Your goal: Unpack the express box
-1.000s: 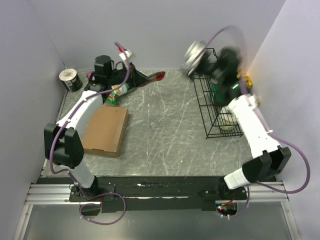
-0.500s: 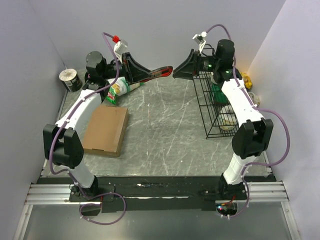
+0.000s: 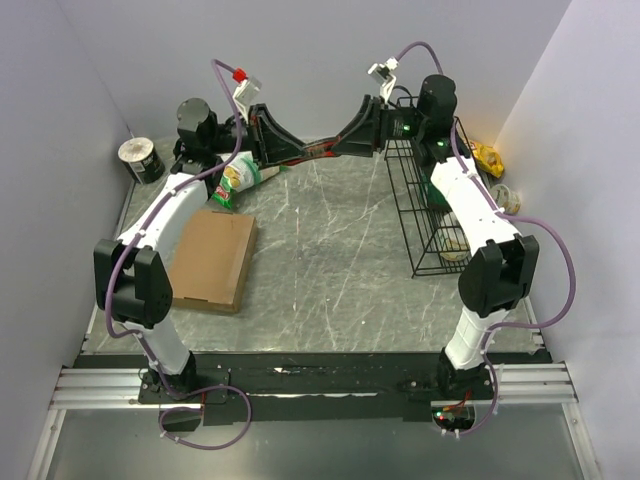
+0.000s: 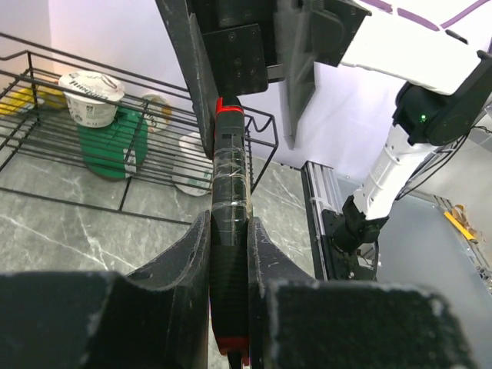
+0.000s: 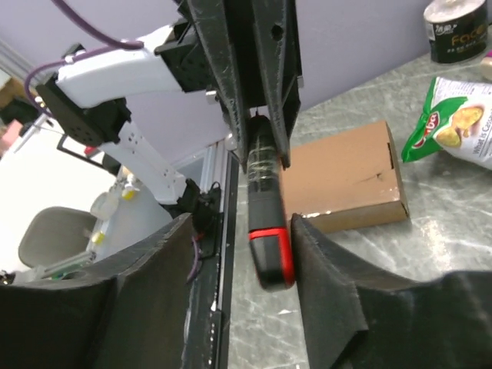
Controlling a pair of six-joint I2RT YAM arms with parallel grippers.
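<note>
The express box (image 3: 210,260), a flat brown cardboard mailer, lies shut on the table's left side; it also shows in the right wrist view (image 5: 346,177). At the back, above the table, my left gripper (image 3: 298,152) is shut on a black cutter with red ends (image 3: 320,151); the left wrist view has it clamped between the fingers (image 4: 228,223). My right gripper (image 3: 347,146) faces it, open, jaws either side of the cutter's red end (image 5: 270,250). That end lies against the right finger (image 5: 307,254), with a wide gap to the left finger (image 5: 165,261).
A black wire rack (image 3: 430,215) with cups and tubs stands at the right. A green-and-white snack bag (image 3: 238,180) lies behind the box, with a round tin (image 3: 140,158) in the far left corner. Yellow packets (image 3: 487,156) sit behind the rack.
My right arm swung left from the rack to meet the cutter and its jaws narrowed. The left gripper raised the cutter and pointed it right.
</note>
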